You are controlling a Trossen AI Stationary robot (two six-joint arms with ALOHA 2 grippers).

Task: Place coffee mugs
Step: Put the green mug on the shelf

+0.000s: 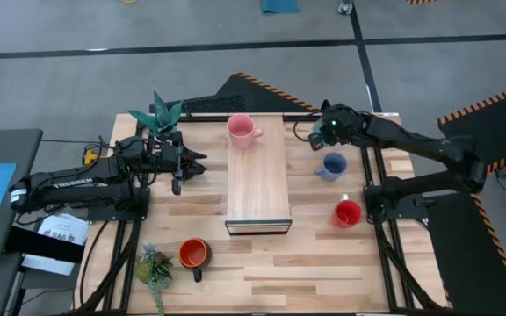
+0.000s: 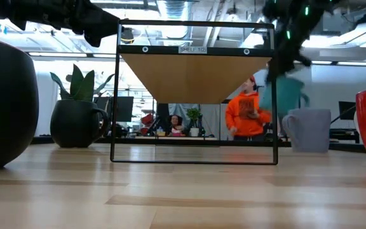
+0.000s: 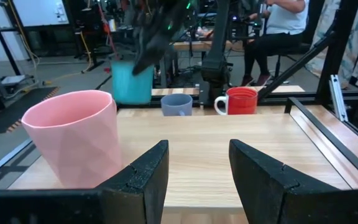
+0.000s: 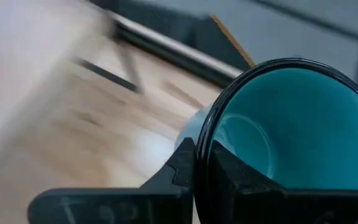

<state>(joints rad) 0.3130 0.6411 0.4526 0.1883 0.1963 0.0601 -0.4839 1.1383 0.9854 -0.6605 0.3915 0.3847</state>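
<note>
Wooden table point(image 1: 323, 254) | right end effector point(image 1: 326, 133) clamps teal mug point(image 3: 132, 81) rim, lifted | left end effector point(image 1: 183, 167) fingers apart, empty

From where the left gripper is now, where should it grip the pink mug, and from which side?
Probably the rim wall. The pink mug stands upright and open-topped on the wooden shelf, its handle toward the right arm. The left gripper, open, could come from above, one finger inside the wall facing it.

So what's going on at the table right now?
The right gripper is clamped on the rim of the teal mug, holding it in the air beside the wooden shelf. The pink mug already stands on the shelf top. The left gripper waits open, facing the shelf. Pale blue, red and orange mugs sit on the table.
</note>
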